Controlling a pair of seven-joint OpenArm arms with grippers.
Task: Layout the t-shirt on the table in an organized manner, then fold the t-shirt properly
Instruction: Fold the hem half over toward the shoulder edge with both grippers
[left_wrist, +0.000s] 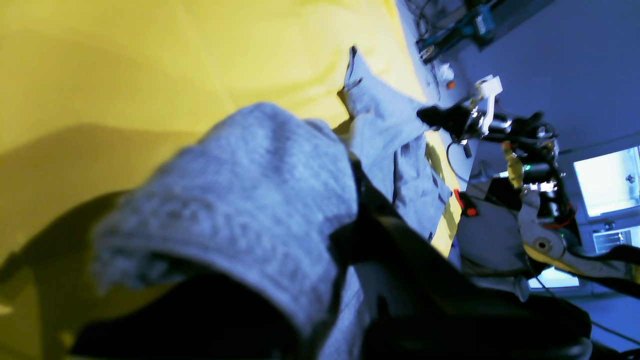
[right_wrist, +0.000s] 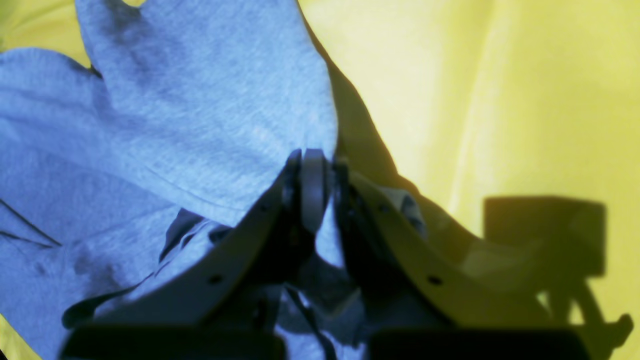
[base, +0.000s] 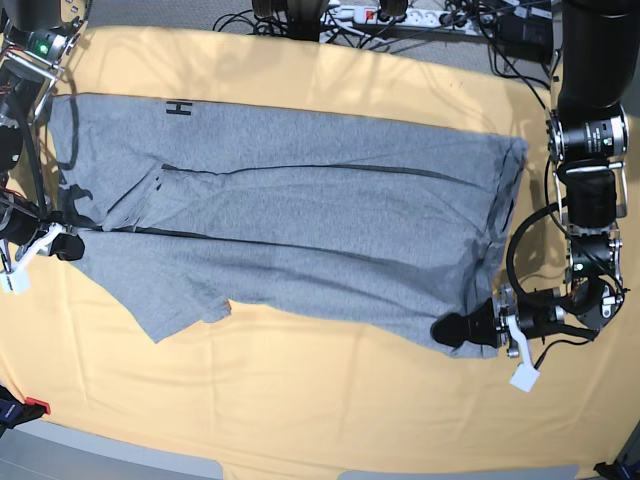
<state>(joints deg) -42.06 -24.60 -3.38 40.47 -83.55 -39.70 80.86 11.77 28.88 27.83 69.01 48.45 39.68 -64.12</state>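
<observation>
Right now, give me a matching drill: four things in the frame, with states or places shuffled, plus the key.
Column one:
1. t-shirt
2. table
3. left gripper
4. right gripper

Column two:
A. covered in yellow-orange cloth
B. shut on the shirt's corner nearest the camera, on the base view's right
C. grey, spread across the table, partly folded lengthwise
D. shut on the shirt's edge, on the base view's left

Pairs: 1-C, 2-A, 3-B, 4-D

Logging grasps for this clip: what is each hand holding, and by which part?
Both hold the t-shirt: the left hand pinches its near corner on the base view's right, the right hand an edge at the opposite end.
</observation>
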